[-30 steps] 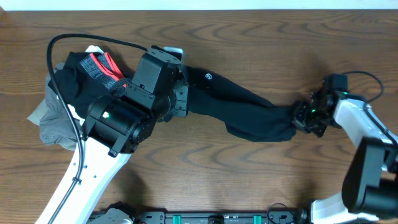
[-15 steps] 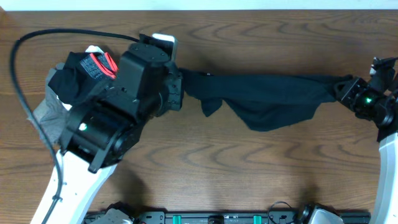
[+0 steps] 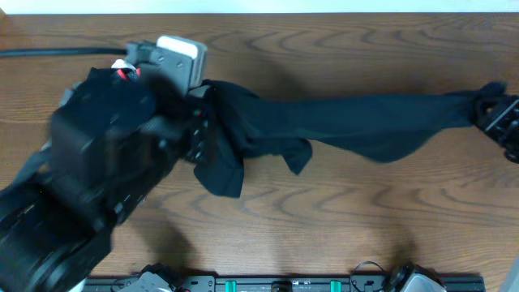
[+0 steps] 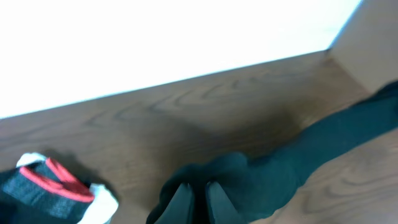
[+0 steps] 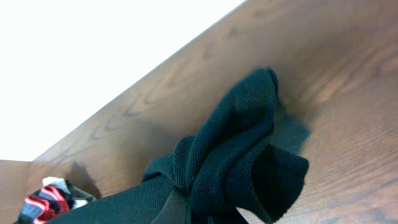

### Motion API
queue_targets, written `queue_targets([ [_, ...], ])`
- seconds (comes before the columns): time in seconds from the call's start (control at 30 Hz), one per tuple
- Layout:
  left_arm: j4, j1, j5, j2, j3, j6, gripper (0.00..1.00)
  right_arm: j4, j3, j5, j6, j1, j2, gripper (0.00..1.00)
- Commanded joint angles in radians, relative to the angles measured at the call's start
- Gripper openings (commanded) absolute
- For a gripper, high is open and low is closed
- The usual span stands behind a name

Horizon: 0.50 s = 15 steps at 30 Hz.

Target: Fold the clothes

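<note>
Left claw closed on one bunched end of a black garment; right claw clamped on the opposite end, wadded there into mesh-textured folds. The garment is drawn into a long band across the wooden bench between the two claws, with a loose flap near the left one. A heap of other clothes, black with red stripes and white trim, lies beside the left claw.

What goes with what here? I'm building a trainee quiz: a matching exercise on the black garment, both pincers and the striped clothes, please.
1 black garment
2 left pincer
3 right pincer
4 red-striped clothes

A lying bunched, unheld
B grips garment's right end
C stretched between pincers
D grips garment's left end

Pairs: 1-C, 2-D, 3-B, 4-A
</note>
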Motion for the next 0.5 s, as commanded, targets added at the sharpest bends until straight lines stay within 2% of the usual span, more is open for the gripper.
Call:
queue_targets([
  [0.0, -0.04, -0.04, -0.019, -0.011, 0.1, 0.024, 0.06, -0.055, 0.112, 0.002, -0.021, -0.01, -0.013, 0.01],
  [0.33, -0.185, -0.058, 0.017, -0.011, 0.262, 0.019, 0.06, -0.261, 0.307, 0.025, -0.021, -0.01, -0.013, 0.01],
  [0.47, -0.226, -0.058, 0.034, -0.011, 0.321, 0.013, 0.06, -0.364, 0.393, 0.101, -0.02, -0.01, -0.013, 0.01],
])
